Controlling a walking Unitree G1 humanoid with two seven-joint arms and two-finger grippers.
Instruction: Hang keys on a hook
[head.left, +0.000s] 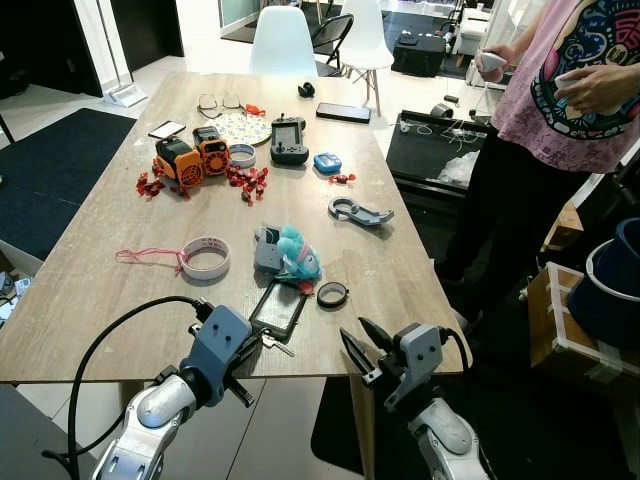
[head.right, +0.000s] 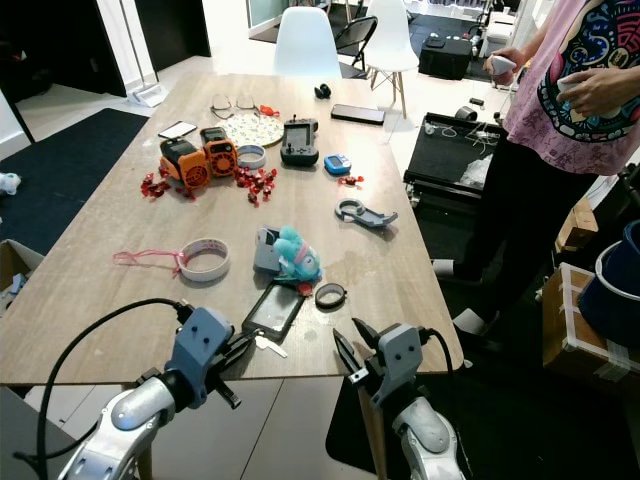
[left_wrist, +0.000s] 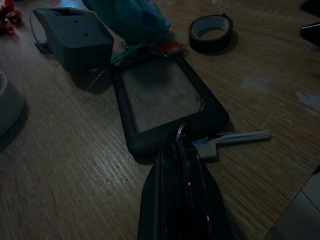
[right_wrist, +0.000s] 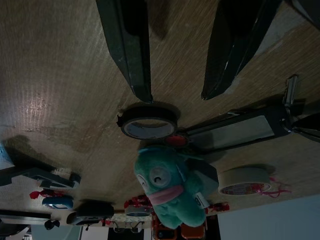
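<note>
At the near edge of the wooden desk (head.left: 90, 290), the left pincer (left_wrist: 181, 150) is pinching the ring of the keys (left_wrist: 227, 140), its fingers pressed together. The silver key is lying flat on the desk just right of the fingertips, touching the near end of a black card holder (head.left: 279, 306). The right pincer (head.left: 358, 338) is hovering near the desk's near right corner, fingers spread, a black tape roll (head.left: 332, 294) lying just beyond it.

Table (head.right: 90, 290): tape roll (head.right: 205, 259), teal plush (head.right: 296, 254), black badge holder (head.right: 272, 309), key (head.right: 266, 346), orange toy (head.right: 196, 160). Left gripper (head.right: 243, 348) at key; right gripper (head.right: 352, 350) parted. Person (head.right: 560, 130) standing.
</note>
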